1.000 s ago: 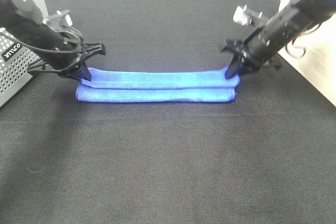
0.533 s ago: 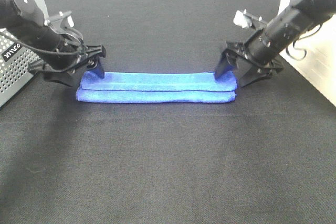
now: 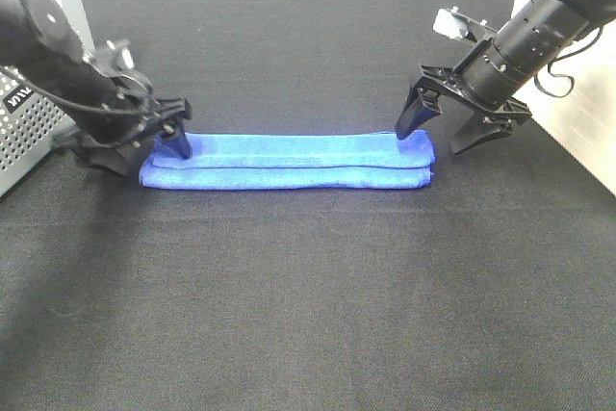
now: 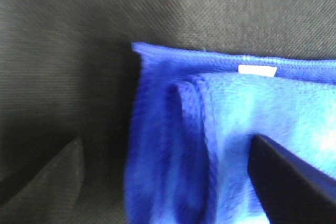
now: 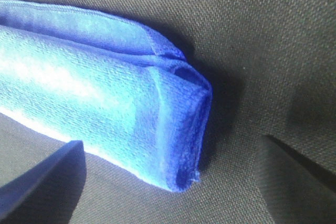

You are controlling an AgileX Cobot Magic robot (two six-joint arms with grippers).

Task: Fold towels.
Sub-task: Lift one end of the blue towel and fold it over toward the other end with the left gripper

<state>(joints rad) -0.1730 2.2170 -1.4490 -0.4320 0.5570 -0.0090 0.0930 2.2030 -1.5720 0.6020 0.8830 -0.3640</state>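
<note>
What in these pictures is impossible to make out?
Left wrist view: the white label on the towel is too blurred to read.
High view: the grey perforated box is cut off by the left edge.
Right wrist view: the towel's far end runs out of frame.

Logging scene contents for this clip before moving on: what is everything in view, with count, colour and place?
folded blue terry towel: one, blue, long strip lying across the middle of the table
black cloth table cover: one, black, under everything
perforated grey metal box: one, grey, left edge of the exterior view
left gripper: one, black, jaws open at the towel's left end
right gripper: one, black, jaws open astride the towel's right end
</note>
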